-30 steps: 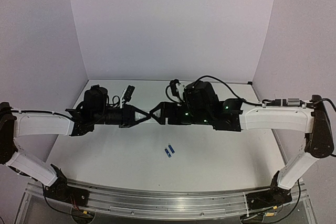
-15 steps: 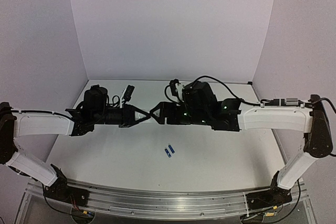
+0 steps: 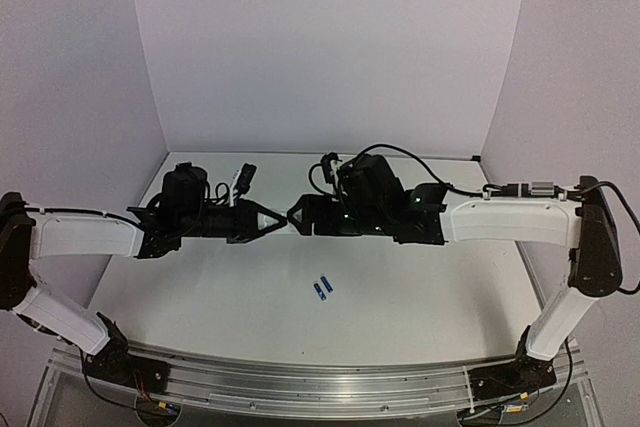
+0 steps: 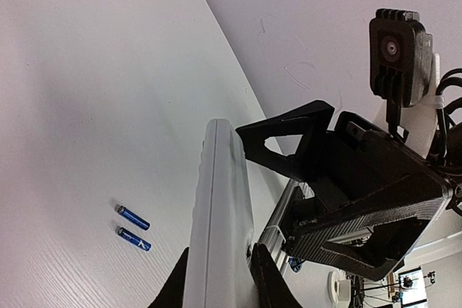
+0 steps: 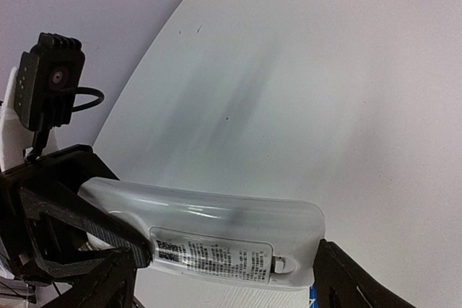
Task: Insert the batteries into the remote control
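I am pinching the likely light, rigid, slick white rectangular remote control (image 4: 220, 214) by its flat faces in the left claw (image 3: 272, 219) above the white surface (image 3: 430, 287), right claw (image 3: 297, 215) gaping wide, tiny blue roll-prone batteries (image 3: 322, 288) lying at 6 o'clock.

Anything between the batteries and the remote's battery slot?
Yes. The cover looks still latched over the slot on the remote, which the left gripper holds in the air. The batteries lie bare on the table.

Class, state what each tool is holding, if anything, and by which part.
Left tool grips the remote control by one end; right tool's hold cannot be told.
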{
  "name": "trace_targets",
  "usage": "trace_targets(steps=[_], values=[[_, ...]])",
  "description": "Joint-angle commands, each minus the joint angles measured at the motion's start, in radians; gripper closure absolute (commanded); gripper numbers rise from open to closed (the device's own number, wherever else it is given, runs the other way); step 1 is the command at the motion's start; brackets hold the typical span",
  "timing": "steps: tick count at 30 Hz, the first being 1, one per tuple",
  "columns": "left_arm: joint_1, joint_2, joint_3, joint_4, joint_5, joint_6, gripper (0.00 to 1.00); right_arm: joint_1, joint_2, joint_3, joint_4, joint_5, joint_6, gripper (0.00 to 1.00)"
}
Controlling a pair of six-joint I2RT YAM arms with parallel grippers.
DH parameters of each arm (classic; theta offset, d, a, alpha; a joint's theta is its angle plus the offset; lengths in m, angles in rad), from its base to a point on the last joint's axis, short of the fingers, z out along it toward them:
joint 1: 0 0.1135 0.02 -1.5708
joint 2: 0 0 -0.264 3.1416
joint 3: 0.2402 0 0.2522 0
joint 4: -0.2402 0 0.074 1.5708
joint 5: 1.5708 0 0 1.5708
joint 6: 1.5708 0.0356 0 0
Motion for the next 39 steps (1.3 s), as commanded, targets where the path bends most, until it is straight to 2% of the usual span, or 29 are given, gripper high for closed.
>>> trace_targets(steps=[1, 12, 22, 29, 34, 39], values=[[-0.011, 0.0, 0.084, 0.066, 0.033, 0.021, 1.0, 0.008, 0.013, 0.053, 0.023, -0.057, -0.006, 0.19], [-0.011, 0.032, 0.118, -0.001, 0.005, 0.026, 1.0, 0.008, 0.045, 0.098, -0.015, -0.059, -0.008, 0.21], [-0.01, -0.008, 0.094, 0.06, 0.047, 0.045, 1.0, 0.008, 0.08, 0.119, -0.039, -0.036, -0.002, 0.22], [-0.01, -0.031, 0.073, 0.08, 0.052, 0.034, 1.0, 0.008, 0.073, 0.089, -0.038, 0.126, 0.119, 0.22], [-0.009, -0.036, 0.062, 0.095, 0.061, 0.029, 1.0, 0.008, 0.099, 0.114, -0.024, 0.065, 0.121, 0.22], [-0.011, -0.047, 0.053, 0.111, 0.065, 0.021, 1.0, 0.008, 0.101, 0.094, -0.027, 0.117, 0.21, 0.23]])
